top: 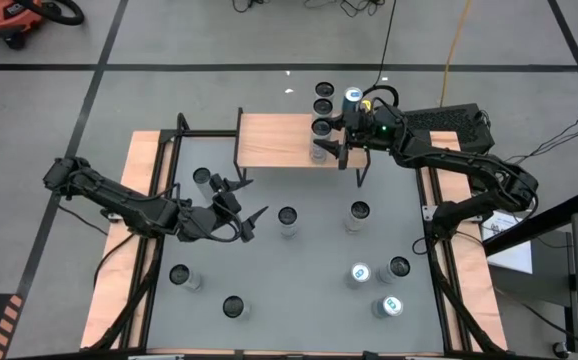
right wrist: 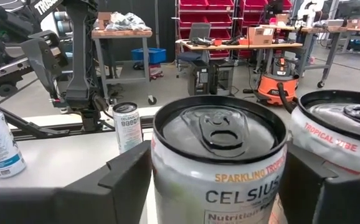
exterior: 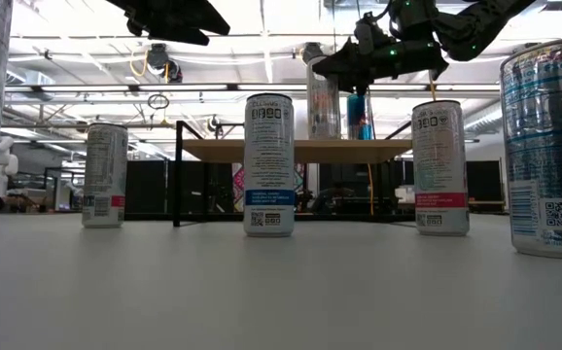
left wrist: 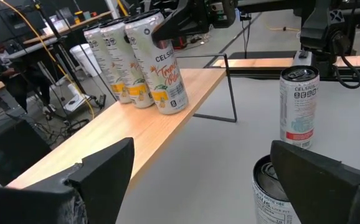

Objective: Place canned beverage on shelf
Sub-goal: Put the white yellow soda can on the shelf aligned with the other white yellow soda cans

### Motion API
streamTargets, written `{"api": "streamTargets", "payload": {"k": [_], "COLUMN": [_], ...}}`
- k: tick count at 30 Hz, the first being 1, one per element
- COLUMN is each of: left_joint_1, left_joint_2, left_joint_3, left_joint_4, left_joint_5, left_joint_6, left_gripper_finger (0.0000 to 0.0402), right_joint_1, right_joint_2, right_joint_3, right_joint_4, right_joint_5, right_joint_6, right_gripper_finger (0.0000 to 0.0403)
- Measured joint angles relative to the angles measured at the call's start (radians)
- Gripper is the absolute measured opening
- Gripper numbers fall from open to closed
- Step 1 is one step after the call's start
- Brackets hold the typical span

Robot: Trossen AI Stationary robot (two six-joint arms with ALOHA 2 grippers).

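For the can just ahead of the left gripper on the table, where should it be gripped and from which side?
Grip the can around its upper cylindrical wall, coming in level from the left gripper side. It stands upright, and the open fingers are still short of it.

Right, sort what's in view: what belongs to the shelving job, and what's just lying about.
Belongs to the job:
- shelf
- can between the right gripper's open fingers, standing on the shelf
- row of cans already on the shelf
- loose cans on the table, waiting
- left gripper, open, above the table

Lying about:
- orange vacuum
- yellow cable on the floor
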State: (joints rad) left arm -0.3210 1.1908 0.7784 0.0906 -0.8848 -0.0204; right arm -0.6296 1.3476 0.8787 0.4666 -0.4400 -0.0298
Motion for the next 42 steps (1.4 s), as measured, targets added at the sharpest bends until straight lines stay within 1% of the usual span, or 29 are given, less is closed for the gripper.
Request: {"api": "streamTargets", "payload": {"k": [7,16,21,25,26,30,33,36,39,42], "left_joint_1": [0.0,0.0,0.0,0.0,0.0,0.0,0.0,0.0,0.0,0.0], "left_joint_2": [0.0,0.0,0.0,0.0,0.0,0.0,0.0,0.0,0.0,0.0], "left_joint_3": [0.0,0.0,0.0,0.0,0.0,0.0,0.0,0.0,0.0,0.0], "left_joint_4": [0.0,-0.002,-0.003,-0.003,-0.003,-0.004,-0.009,-0.023,-0.021,-0.021], "left_joint_5": [0.0,0.0,0.0,0.0,0.0,0.0,0.0,0.0,0.0,0.0], "left_joint_6": [0.0,0.0,0.004,0.008,0.008,0.009,0.008,0.003,0.003,0.002], "left_gripper_finger": [0.037,0.037,0.037,0.037,0.037,0.037,0.037,0.037,0.037,0.037], "right_joint_1": [0.0,0.009,0.033,0.09,0.112,0.197,0.249,0.309,0.363,0.385], "right_joint_2": [-0.007,-0.032,-0.09,-0.163,-0.18,-0.251,-0.278,-0.273,-0.242,-0.21], "right_joint_3": [0.0,0.0,0.0,0.0,0.0,0.0,0.0,-0.001,-0.001,-0.001], "right_joint_4": [0.039,0.041,0.045,-0.003,-0.024,-0.129,-0.225,-0.321,-0.383,-0.414], "right_joint_5": [-0.001,-0.005,-0.002,0.001,0.024,0.171,0.179,0.187,0.269,0.349], "right_joint_6": [-0.006,-0.005,0.0,-0.003,-0.016,-0.088,-0.093,-0.093,-0.108,-0.128], "right_gripper_finger": [0.0267,0.0267,0.0267,0.0267,0.0267,0.0267,0.0264,0.0251,0.0233,0.0211]}}
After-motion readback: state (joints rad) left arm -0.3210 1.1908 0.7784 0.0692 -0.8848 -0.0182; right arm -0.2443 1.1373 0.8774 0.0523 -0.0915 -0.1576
